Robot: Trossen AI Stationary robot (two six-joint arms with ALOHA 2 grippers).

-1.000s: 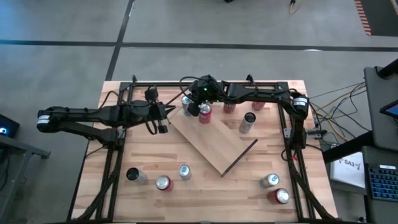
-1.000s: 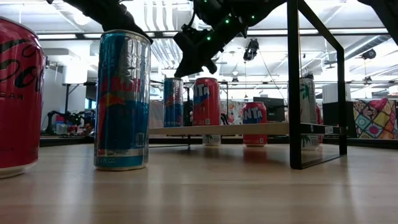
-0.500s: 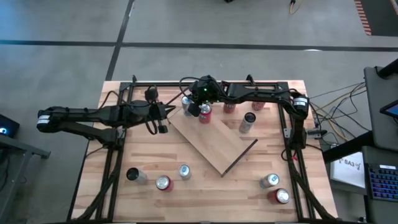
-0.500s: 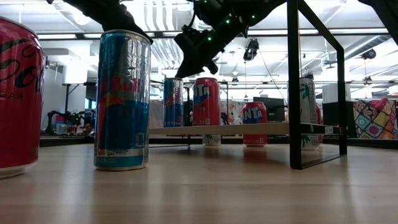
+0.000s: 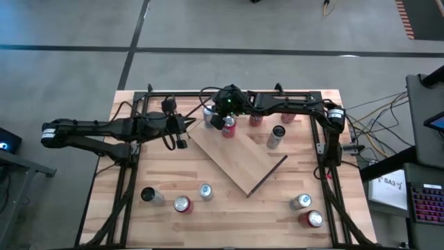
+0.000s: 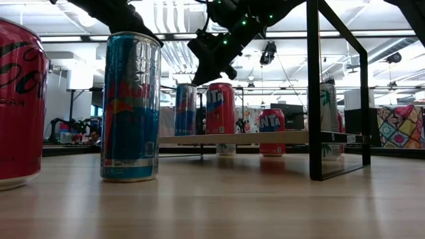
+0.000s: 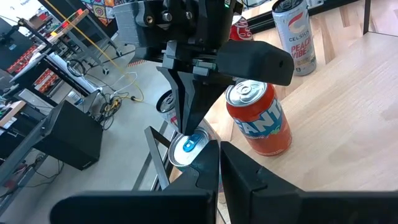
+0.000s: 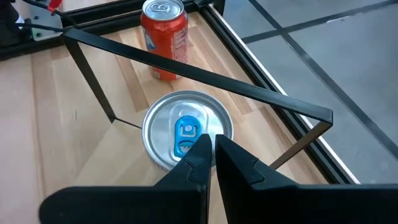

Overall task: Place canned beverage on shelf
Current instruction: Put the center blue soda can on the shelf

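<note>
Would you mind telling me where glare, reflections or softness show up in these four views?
Low view: the near blue can carries bright vertical reflections and the red can at the edge looks soft; ceiling lights glare behind. Right wrist view: the silver lid with blue tab shines. Left wrist view: the orange Fanta can is sharp with a glossy top. High view: even, flat light.

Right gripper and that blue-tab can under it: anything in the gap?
Nothing. In the right wrist view the right gripper, shut, hangs directly over the blue-tab can; the low view shows the can's top right at its tips.
</note>
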